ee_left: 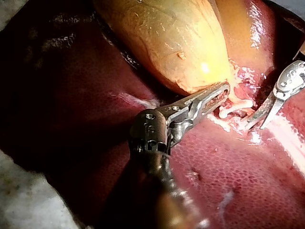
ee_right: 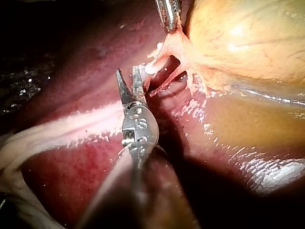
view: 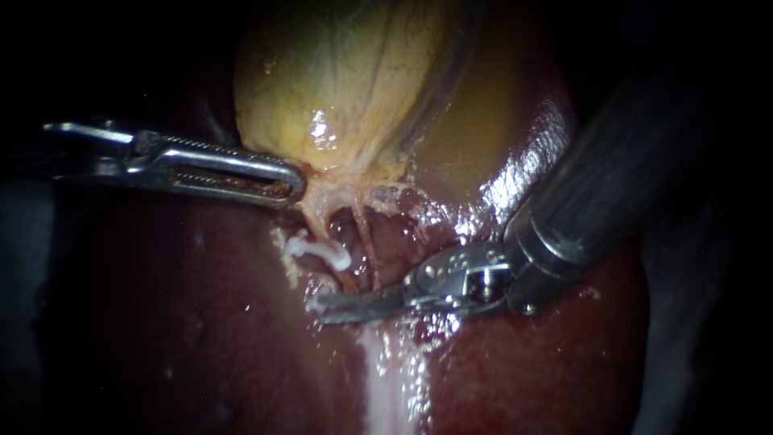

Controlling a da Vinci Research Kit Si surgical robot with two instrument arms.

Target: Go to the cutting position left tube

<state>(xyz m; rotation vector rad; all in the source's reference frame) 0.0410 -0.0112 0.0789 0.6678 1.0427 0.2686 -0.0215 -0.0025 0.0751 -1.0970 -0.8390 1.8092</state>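
While the claw of my left instrument (view: 286, 184) clamped the gallbladder (view: 338, 89) at its neck, the left tube (view: 316, 225) hung below it, seemingly thin, soft and slick, bearing a white clip (view: 322, 251). My right instrument (view: 330, 310) lay just beside it, claw narrowly parted, empty; it should probably straddle bare tube beside that clip.

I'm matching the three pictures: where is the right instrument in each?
Endoscope view: right instrument enters from the right, tip below the gallbladder.
Left wrist view: right instrument, ahead of the left instrument.
Right wrist view: right instrument, the view's own.
Shared landmark: the gallbladder.
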